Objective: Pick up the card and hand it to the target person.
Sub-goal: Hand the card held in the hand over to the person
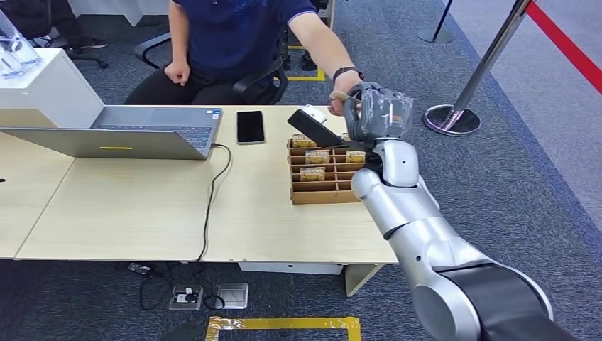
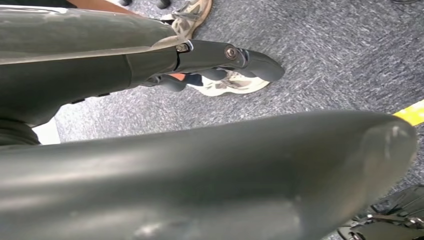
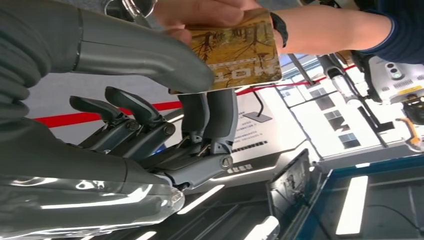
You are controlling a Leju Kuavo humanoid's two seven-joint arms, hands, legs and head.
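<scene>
While the person's hand (image 3: 200,12) takes hold of the card (image 3: 235,50), the right hand (image 3: 150,85) pinches it above the desk (image 1: 142,206); the left hand is empty.

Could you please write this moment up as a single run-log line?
phase: handover | right hand: pinches card | person's hand: grips the same card | left hand: holds nothing, over carpet | card tray: on desk

Readable only on the card (image 3: 235,52) in the right wrist view: large pale letters, turned upside down, apparently "MOT" or similar; finer print beside them too small to make out.
</scene>
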